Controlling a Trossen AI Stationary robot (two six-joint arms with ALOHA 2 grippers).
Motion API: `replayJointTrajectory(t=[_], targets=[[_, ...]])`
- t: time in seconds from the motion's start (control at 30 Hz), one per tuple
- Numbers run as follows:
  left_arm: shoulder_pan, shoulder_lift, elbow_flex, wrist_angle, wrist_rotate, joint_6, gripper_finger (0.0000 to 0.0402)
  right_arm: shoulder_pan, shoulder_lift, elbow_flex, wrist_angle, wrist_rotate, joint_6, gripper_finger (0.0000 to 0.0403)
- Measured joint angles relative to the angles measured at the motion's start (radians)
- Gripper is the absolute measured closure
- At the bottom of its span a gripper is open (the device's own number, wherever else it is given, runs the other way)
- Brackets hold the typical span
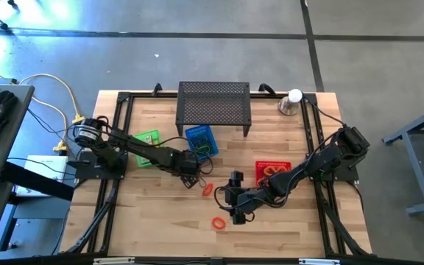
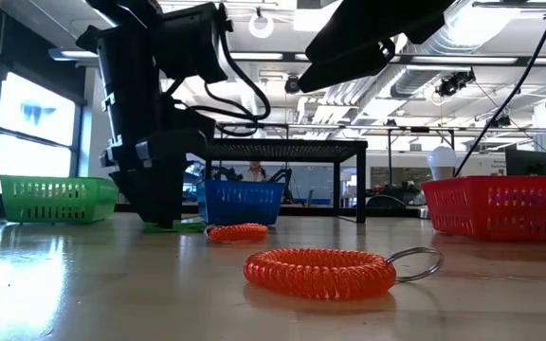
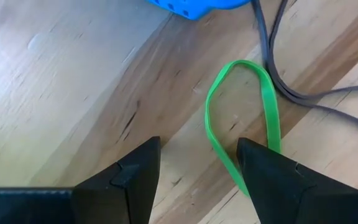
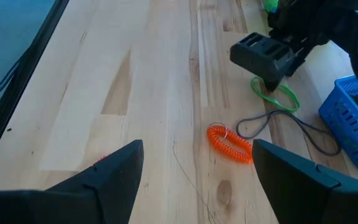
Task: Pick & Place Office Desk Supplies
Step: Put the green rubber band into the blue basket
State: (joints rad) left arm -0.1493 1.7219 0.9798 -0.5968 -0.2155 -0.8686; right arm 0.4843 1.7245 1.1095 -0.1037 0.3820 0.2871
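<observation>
One thin green rubber loop (image 3: 241,118) lies flat on the wooden bench (image 1: 160,228) under the left pincer (image 3: 197,165), its fingers apart astride one strand. It should press low before closing. The right pincer (image 4: 197,168) hovers open.

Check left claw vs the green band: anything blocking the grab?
Nothing visible. The left claw is open right over the green rubber band, which lies flat on the wooden table. A thin grey loop lies over the band's far end, beside the blue basket, clear of the fingers.
</observation>
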Motion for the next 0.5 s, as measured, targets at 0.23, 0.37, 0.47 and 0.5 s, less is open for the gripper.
replayJointTrajectory(t=[0.23, 0.37, 0.47, 0.5], targets=[[0.004, 0.001, 0.000, -0.010, 0.025, -0.151, 0.0225, 0.000, 0.000, 0.000, 0.000, 0.000, 0.000, 0.0112], [0.005, 0.001, -0.001, -0.018, 0.030, -0.178, 0.0275, 0.000, 0.000, 0.000, 0.001, 0.000, 0.000, 0.0112], [0.005, 0.001, -0.001, -0.026, 0.028, -0.174, 0.0314, 0.000, 0.000, 0.000, 0.001, 0.000, 0.000, 0.0112], [0.005, 0.001, -0.001, -0.029, 0.025, -0.172, 0.0326, 0.000, 0.000, 0.000, 0.001, 0.000, 0.000, 0.0112]])
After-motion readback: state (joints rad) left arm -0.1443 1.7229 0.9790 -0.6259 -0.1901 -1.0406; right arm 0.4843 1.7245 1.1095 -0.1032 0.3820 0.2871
